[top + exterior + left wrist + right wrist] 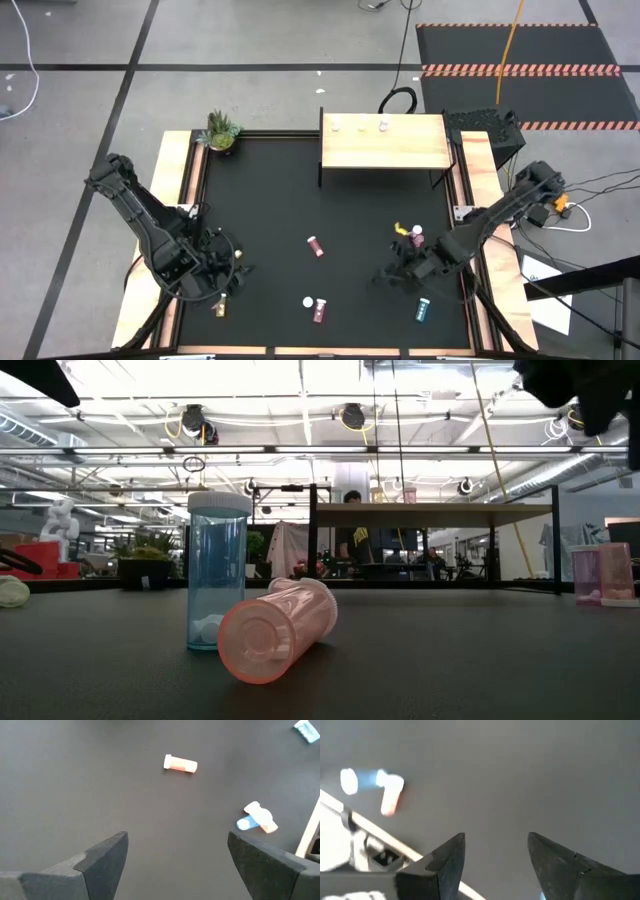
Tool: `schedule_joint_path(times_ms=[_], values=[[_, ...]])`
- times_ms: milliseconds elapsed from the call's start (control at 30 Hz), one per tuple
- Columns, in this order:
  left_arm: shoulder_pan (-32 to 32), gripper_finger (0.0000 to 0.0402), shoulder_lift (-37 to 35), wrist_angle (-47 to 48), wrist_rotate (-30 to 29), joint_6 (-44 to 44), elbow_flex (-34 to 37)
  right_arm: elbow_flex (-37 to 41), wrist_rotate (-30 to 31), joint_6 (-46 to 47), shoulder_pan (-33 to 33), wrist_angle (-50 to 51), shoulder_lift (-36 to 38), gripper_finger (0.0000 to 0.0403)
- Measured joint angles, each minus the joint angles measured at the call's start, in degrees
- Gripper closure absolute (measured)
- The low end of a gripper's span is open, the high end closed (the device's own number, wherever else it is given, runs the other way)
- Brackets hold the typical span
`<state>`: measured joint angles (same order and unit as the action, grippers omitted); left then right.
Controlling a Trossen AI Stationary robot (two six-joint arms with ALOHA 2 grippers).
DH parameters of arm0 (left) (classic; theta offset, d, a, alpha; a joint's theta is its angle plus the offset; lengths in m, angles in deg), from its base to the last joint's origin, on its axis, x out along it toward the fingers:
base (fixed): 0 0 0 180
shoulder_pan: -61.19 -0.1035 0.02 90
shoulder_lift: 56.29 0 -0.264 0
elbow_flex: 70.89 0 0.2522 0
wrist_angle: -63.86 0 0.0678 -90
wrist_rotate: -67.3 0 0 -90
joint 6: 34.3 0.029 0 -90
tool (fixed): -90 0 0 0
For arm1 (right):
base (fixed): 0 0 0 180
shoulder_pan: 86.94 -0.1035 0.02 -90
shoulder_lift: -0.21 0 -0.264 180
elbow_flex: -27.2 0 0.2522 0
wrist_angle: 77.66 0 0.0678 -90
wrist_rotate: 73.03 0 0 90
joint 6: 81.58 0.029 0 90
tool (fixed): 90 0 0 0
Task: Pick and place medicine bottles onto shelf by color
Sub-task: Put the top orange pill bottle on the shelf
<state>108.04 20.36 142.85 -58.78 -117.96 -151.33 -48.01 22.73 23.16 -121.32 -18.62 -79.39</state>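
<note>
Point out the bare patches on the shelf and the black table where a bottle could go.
Shelf: its front strip and left half are bare; three bottles line the back edge. Table: bare between plant and shelf. Crowded near the right gripper.

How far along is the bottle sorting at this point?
Early. Three bottles already stand on the shelf. Nothing is in hand: the left gripper and right gripper hover open and empty over the table. About seven bottles remain down there, including a pink one and a teal one.
</note>
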Motion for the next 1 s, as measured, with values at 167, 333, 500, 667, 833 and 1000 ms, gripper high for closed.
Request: schedule_joint_path(times_ms=[167,333,500,667,833,1000], values=[[-1.3,0.0062,0.0,1.0,0.2,1.4,0.0,0.0,4.6,1.1,1.5,10.9,7.4,0.0193],[-2.5,0.0062,0.0,0.9,1.8,2.2,0.0,0.0,4.7,-5.4,4.2,12.1,10.0,0.0193],[-2.8,0.0062,0.0,0.7,1.9,1.5,0.0,0.0,4.6,-19.5,7.3,-9.6,4.0,0.0194],[-2.9,0.0062,0.0,0.5,2.1,-1.9,0.0,0.0,0.3,-21.5,8.7,-25.3,-6.4,0.0205],[-2.3,0.0062,0.0,0.4,3.9,-3.6,0.0,-2.7,-4.8,-17.9,8.0,-35.4,-15.8,0.0216],[-2.1,0.0062,0.0,-1.9,4.7,-3.9,0.0,-9.6,-6.1,-14.0,7.9,-35.1,-23.9,0.0221]])
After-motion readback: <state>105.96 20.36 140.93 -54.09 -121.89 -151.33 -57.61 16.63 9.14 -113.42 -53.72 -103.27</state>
